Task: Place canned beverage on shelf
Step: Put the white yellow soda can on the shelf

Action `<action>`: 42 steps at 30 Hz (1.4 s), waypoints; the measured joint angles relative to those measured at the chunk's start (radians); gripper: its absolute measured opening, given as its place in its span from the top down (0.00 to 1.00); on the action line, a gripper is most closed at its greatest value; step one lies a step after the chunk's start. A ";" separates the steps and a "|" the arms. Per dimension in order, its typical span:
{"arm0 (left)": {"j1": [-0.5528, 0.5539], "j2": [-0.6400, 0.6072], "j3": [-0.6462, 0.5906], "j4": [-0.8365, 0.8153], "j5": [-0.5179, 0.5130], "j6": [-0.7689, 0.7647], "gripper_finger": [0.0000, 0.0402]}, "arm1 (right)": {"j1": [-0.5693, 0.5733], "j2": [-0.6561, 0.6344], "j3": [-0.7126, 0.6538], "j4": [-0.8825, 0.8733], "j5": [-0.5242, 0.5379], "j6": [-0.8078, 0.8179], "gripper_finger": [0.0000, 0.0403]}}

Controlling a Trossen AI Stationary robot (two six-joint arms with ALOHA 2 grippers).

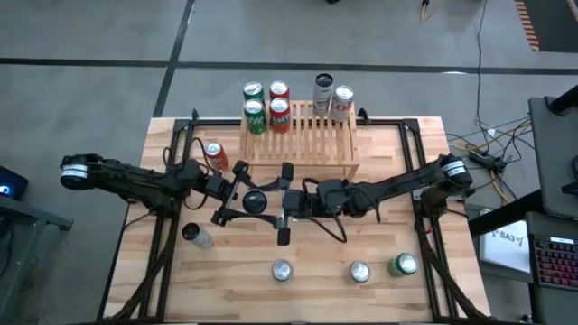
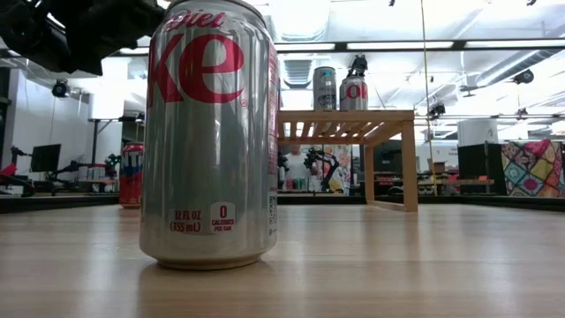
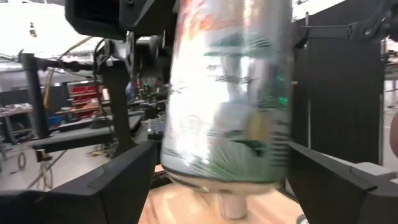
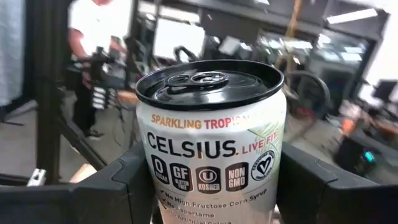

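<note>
A white Celsius can with a black top (image 1: pixel 256 200) (image 4: pixel 211 155) stands upright at mid-table between both grippers. My right gripper (image 1: pixel 271 204) comes from the table's right and is shut on it. My left gripper (image 1: pixel 237 193) comes from the left and is open, its fingers (image 3: pixel 124 180) on either side of the same can (image 3: pixel 227 106). The light-wood slatted shelf (image 1: pixel 312 140) stands at the far middle on its legs (image 2: pixel 409 163). It carries two green, two red and two silver cans (image 1: pixel 322 90). My right gripper pinches the Celsius can's side wall (image 4: pixel 154 171) between its two fingers, below the black top. The fingers (image 4: pixel 118 186) come level from the table's right side. The can is upright, and its bottom rim (image 3: pixel 217 183) is lifted clear of the table.
A red can (image 1: pixel 214 155) stands left of the shelf. A dark-topped can (image 1: pixel 194 235) stands near my left arm. Two silver cans (image 1: pixel 283 269) (image 1: pixel 359 271) and a green one (image 1: pixel 404 264) stand along the near edge; the Diet Coke can (image 2: pixel 212 132) fills the low view.
</note>
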 joint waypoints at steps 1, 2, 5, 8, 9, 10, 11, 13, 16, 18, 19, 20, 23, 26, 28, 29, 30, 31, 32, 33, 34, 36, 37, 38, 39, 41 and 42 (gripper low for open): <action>0.003 0.000 0.000 0.000 -0.011 0.000 0.19 | 0.000 -0.009 0.011 -0.037 0.020 0.008 0.42; 0.004 0.000 0.000 -0.001 -0.021 0.000 0.19 | 0.000 -0.020 0.022 -0.075 0.043 0.017 0.42; 0.009 -0.003 0.000 -0.003 -0.059 0.000 0.19 | 0.001 -0.048 0.060 -0.199 0.144 0.074 0.42; 0.010 -0.011 0.001 -0.004 -0.088 -0.001 0.19 | 0.001 -0.076 0.088 -0.308 0.263 0.122 0.42; 0.009 -0.015 0.001 -0.004 -0.088 0.000 0.19 | 0.002 -0.085 0.093 -0.336 0.317 0.126 0.42; 0.008 -0.020 0.001 0.001 -0.088 0.002 0.19 | 0.002 -0.096 0.095 -0.365 0.380 0.128 0.42; 0.007 -0.027 0.001 0.002 -0.086 0.008 0.19 | 0.000 -0.108 0.095 -0.391 0.435 0.136 0.42; 0.008 -0.043 0.001 0.001 -0.088 0.020 0.19 | -0.004 -0.124 0.095 -0.427 0.547 0.158 0.42; 0.009 -0.075 0.001 -0.001 -0.099 0.048 0.19 | -0.012 -0.151 0.091 -0.494 0.677 0.218 0.42; 0.009 -0.098 0.001 -0.004 -0.110 0.071 0.19 | -0.026 -0.158 0.086 -0.540 0.712 0.275 0.42; 0.010 -0.111 0.001 -0.008 -0.113 0.082 0.19 | -0.035 -0.160 0.085 -0.575 0.718 0.301 0.42; 0.013 -0.125 0.001 -0.017 -0.115 0.094 0.19 | -0.045 -0.160 0.083 -0.609 0.720 0.328 0.42; 0.017 -0.172 0.001 -0.054 -0.135 0.121 0.19 | -0.077 -0.153 0.075 -0.674 0.726 0.412 0.42; 0.024 -0.225 0.001 -0.122 -0.189 0.151 0.19 | -0.107 -0.154 0.057 -0.699 0.729 0.474 0.42; 0.026 -0.261 0.001 -0.180 -0.224 0.178 0.19 | -0.122 -0.155 0.037 -0.700 0.729 0.502 0.42; 0.026 -0.278 0.001 -0.201 -0.243 0.194 0.19 | -0.129 -0.155 0.026 -0.700 0.728 0.517 0.42; 0.026 -0.295 0.001 -0.224 -0.261 0.208 0.19 | -0.135 -0.155 0.015 -0.701 0.728 0.534 0.42; 0.026 -0.312 0.001 -0.243 -0.283 0.221 0.19 | -0.139 -0.155 0.005 -0.701 0.727 0.545 0.42; 0.026 -0.326 0.001 -0.262 -0.305 0.235 0.19 | -0.145 -0.155 -0.003 -0.699 0.728 0.565 0.42; 0.026 -0.339 0.001 -0.276 -0.329 0.253 0.19 | -0.150 -0.155 -0.011 -0.694 0.731 0.583 0.42; 0.026 -0.351 0.001 -0.290 -0.352 0.270 0.19 | -0.155 -0.155 -0.021 -0.688 0.739 0.599 0.42; 0.026 -0.372 0.001 -0.311 -0.397 0.305 0.19 | -0.162 -0.155 -0.046 -0.674 0.771 0.626 0.42; 0.026 -0.380 0.001 -0.320 -0.419 0.320 0.19 | -0.162 -0.155 -0.059 -0.661 0.782 0.634 0.42; 0.026 -0.388 0.001 -0.326 -0.441 0.336 0.19 | -0.163 -0.155 -0.068 -0.645 0.790 0.638 0.42; 0.026 -0.394 0.001 -0.331 -0.464 0.351 0.19 | -0.164 -0.155 -0.074 -0.632 0.801 0.641 0.42; 0.026 -0.406 0.001 -0.343 -0.507 0.380 0.19 | -0.163 -0.155 -0.081 -0.593 0.810 0.641 0.42; 0.026 -0.409 0.001 -0.351 -0.525 0.394 0.19 | -0.163 -0.155 -0.084 -0.564 0.811 0.641 0.42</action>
